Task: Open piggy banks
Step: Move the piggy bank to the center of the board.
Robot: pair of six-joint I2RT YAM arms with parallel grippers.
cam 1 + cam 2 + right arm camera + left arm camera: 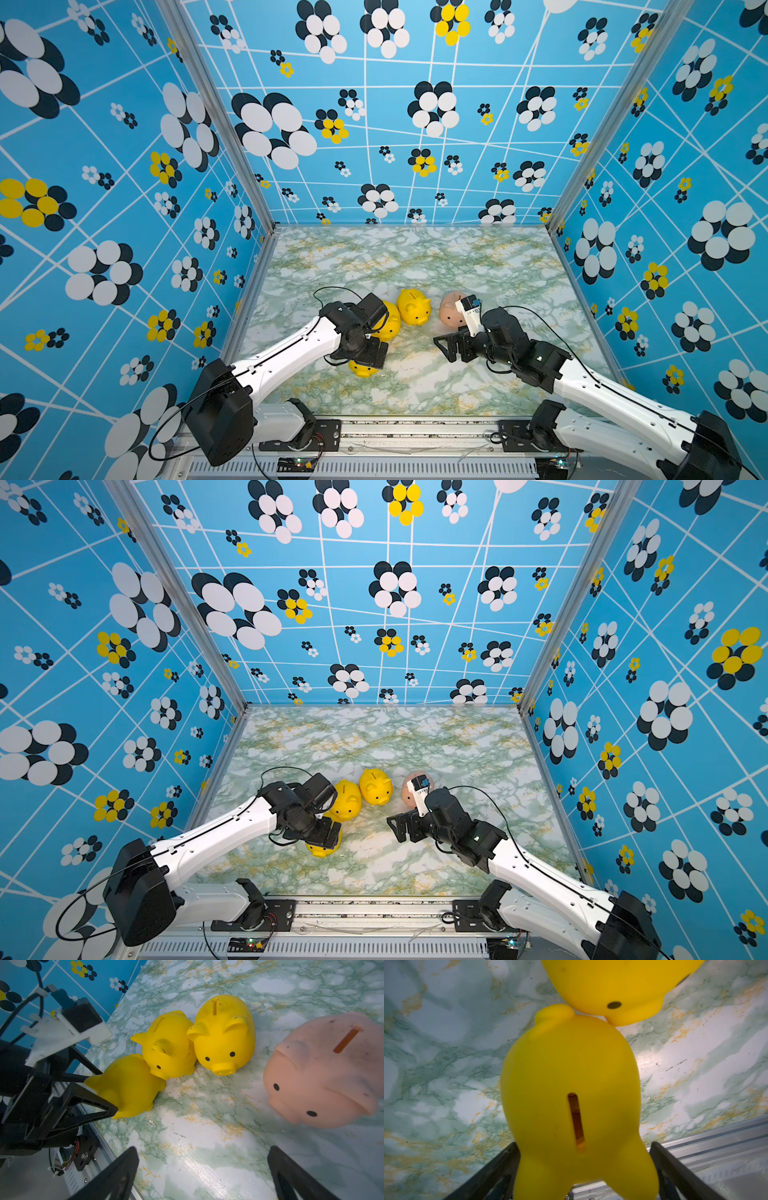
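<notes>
Four piggy banks are seen standing upright on the green-veined marble-patterned worktop (415,257). The pale pink plastic pig-shaped bank (324,1076) is taken as the landmark: it stands alone, snout towards the front rail, with its coin slot on top. In both top views it is partly hidden by the right wrist camera.

To the pink bank's left, a short way off, the rear bright yellow plastic pig-shaped bank (224,1036) is found, facing the same way. Further left of the pink bank, just beside the rear one and seemingly touching it, the middle bright yellow plastic pig-shaped bank (168,1049) is placed. The front bright yellow plastic pig-shaped bank (126,1086) is set furthest left of the pink bank and nearer the front rail. Its rump is touched by the middle bank's snout, and its head is turned towards the left arm.

The left end effector (582,1146) is positioned around the front yellow bank, its jaws spread wide, with one finger on each side of the head. Whether the fingers touch the plastic cannot be told.

The right end effector (202,1150) is held well above bare worktop, just in front of the pink bank and slightly to its left. Its jaws are spread wide and nothing is pinched between them.
</notes>
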